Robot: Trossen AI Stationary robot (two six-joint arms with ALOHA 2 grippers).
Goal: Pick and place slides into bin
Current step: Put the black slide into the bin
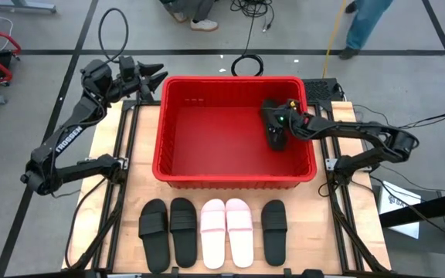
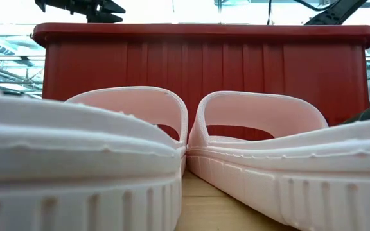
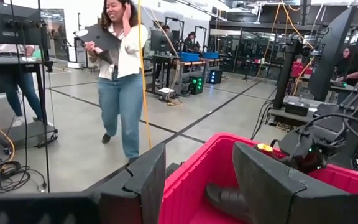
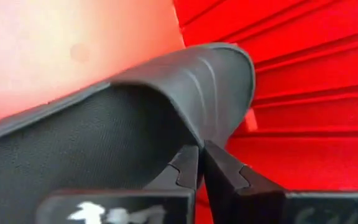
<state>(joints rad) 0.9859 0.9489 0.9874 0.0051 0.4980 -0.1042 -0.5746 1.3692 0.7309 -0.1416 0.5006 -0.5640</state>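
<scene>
Pale pink pair (image 1: 225, 232) sits front-centre on the worktop (image 1: 361, 224), black slides (image 1: 168, 232) either side. Behind them, the red bin (image 1: 234, 176); inside, the right gripper (image 1: 278, 127) has fingers pinched shut on a black slide (image 1: 275, 137). Left gripper (image 1: 154, 77) hangs open beyond the bin's far-left corner. A person (image 3: 122, 74) walks behind.

The high view looks straight down on the whole table (image 1: 107, 166). The low view sits at table height, very close behind the pink slides (image 2: 255, 151), facing the bin (image 2: 204, 70), which all four views share.
</scene>
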